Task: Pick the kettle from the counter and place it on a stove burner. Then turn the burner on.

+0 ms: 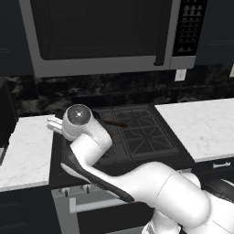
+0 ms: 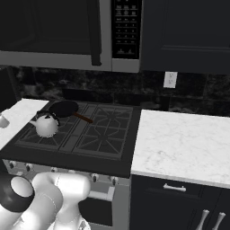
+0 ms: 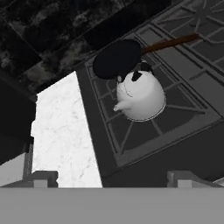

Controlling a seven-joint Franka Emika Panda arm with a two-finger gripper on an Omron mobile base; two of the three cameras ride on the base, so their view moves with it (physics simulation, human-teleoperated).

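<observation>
Nearest to you in the hand view, the gripper (image 3: pixel 111 180) shows its two pale finger tips (image 3: pixel 41 178) at the bottom of the frame, set wide apart with nothing between them. It hangs above the front left part of the cooktop, well clear of the kettle.

Just past the finger tips you see the narrow counter (image 3: pixel 61 135) on the left side and the black cooktop edge beside it. On the front left burner (image 3: pixel 144 131) stands the kettle (image 3: pixel 141 96), upright on the grate, its short spout pointing toward the narrow counter and its black handle arched over the lid. In the right base view the kettle (image 2: pixel 46 124) sits on the same near-left grate (image 2: pixel 45 137), close to the counter (image 2: pixel 15 114).

Right behind the kettle lies the black frying pan (image 3: pixel 117 59) on the rear left grate, its brown handle (image 3: pixel 168 43) reaching toward the middle of the stove. You cannot tell whether pan and kettle touch.

Farther back are the dark backsplash and the microwave (image 1: pixel 105 32) overhead.
</observation>
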